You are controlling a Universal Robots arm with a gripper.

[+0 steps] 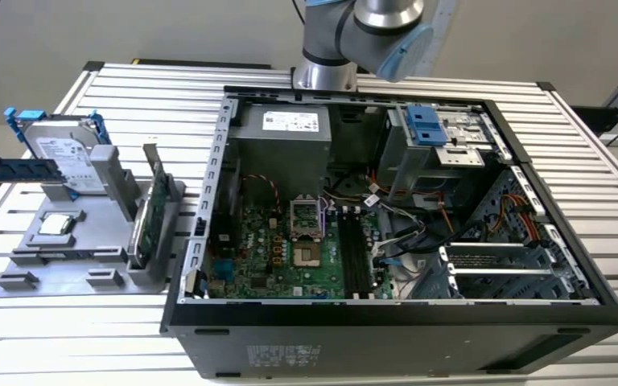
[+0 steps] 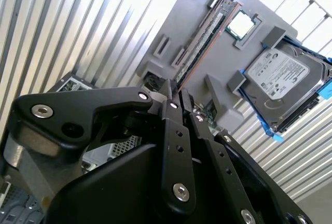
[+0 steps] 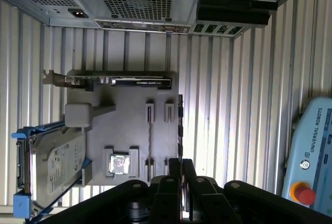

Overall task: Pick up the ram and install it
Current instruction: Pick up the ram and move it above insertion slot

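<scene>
In the second wrist view the ram (image 2: 205,40) is held in the tool's jaws above the gray holder (image 2: 220,55). It is showing just beside a square processor (image 2: 243,26) and near the hard drive (image 2: 280,79).

It is looking light, thin and stiff, and probably fragile: a bare board whose small chips and contact edge are likely not tolerating a rough pinch. I am judging the safest hold to be across its two flat faces, near the middle of the free upper edge, so that it is going straight into a slot without twisting.

The tool (image 3: 181,163) is hanging with its jaws closed on the ram.

A green card (image 3: 119,81) is standing along the holder's side toward the open computer case (image 1: 395,346). Holder and case are resting on the slatted bench (image 1: 126,80).
</scene>
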